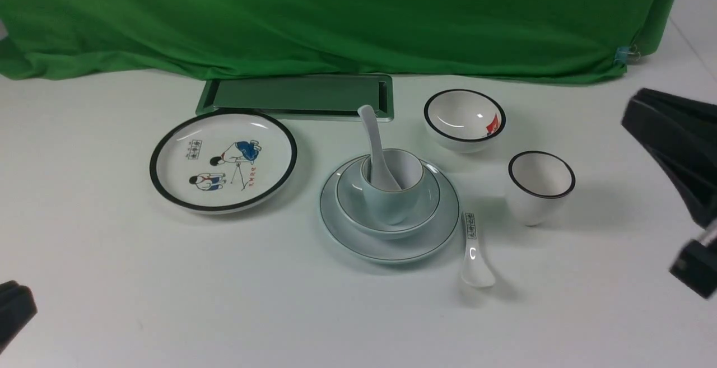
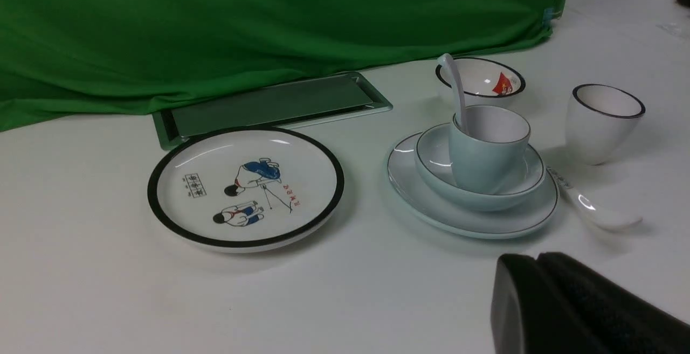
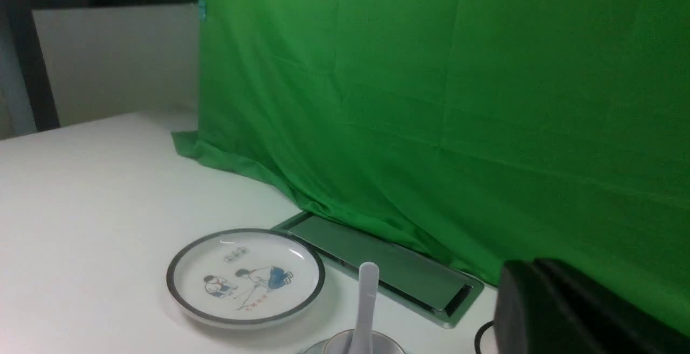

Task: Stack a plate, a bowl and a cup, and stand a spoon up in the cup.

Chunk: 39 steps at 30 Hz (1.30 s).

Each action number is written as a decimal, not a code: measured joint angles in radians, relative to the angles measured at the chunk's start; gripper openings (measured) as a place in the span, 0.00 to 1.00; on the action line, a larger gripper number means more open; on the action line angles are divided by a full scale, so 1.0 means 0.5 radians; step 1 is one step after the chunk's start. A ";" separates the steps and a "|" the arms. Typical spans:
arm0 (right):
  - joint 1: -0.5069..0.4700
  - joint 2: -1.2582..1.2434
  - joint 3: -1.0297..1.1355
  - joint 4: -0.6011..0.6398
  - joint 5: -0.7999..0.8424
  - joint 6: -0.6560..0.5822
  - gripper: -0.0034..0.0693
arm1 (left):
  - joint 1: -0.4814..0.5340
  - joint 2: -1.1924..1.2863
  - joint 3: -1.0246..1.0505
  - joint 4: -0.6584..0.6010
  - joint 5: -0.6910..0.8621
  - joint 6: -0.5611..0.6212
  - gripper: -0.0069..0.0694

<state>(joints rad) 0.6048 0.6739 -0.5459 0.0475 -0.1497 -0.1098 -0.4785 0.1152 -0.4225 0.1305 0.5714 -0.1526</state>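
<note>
Spoon point(image 1: 372, 138): glossy ceramic, stiff, slippery, breakable; grasp mid-handle. Stands in cup point(image 1: 392, 206), on bowl point(image 1: 347, 197), on plate point(image 1: 386, 249), well clear of both jaws. Left gripper point(image 2: 536, 268), right gripper point(image 3: 531, 278): closed, empty.

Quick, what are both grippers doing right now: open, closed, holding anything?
Left gripper: closed, holding nothing.
Right gripper: closed, holding nothing.

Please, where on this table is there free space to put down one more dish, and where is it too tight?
Widest free patch: the near table strip in front of the cartoon plate and the pale plate. Also free: left of the cartoon plate. Crowded: right of the pale plate, where the printed spoon, black-rimmed cup and black-rimmed bowl sit close.
</note>
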 joint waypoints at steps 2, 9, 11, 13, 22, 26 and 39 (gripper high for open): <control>0.000 -0.141 0.084 0.000 0.003 0.000 0.09 | 0.000 -0.002 0.001 0.000 0.001 0.000 0.05; 0.000 -0.283 0.158 0.000 0.033 0.000 0.13 | 0.000 -0.002 0.001 0.000 0.001 0.000 0.05; 0.000 -0.283 0.159 0.000 0.038 0.002 0.14 | 0.000 -0.002 0.001 0.000 0.001 0.000 0.05; 0.000 -0.283 0.159 0.000 0.040 0.004 0.15 | 0.000 -0.002 0.001 0.000 0.001 0.000 0.05; 0.000 -0.283 0.159 0.000 0.041 0.007 0.19 | 0.000 -0.002 0.001 0.000 0.001 -0.002 0.05; -0.010 -0.305 0.205 0.000 -0.014 -0.020 0.15 | 0.000 0.000 0.001 0.000 0.001 -0.004 0.05; -0.819 -1.070 1.095 -0.002 -0.031 0.257 0.06 | 0.000 0.000 0.001 -0.002 0.006 0.015 0.05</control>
<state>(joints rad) 0.1955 0.1387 0.0017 0.0463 -0.1652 0.0188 -0.4785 0.1152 -0.4221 0.1296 0.5745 -0.1449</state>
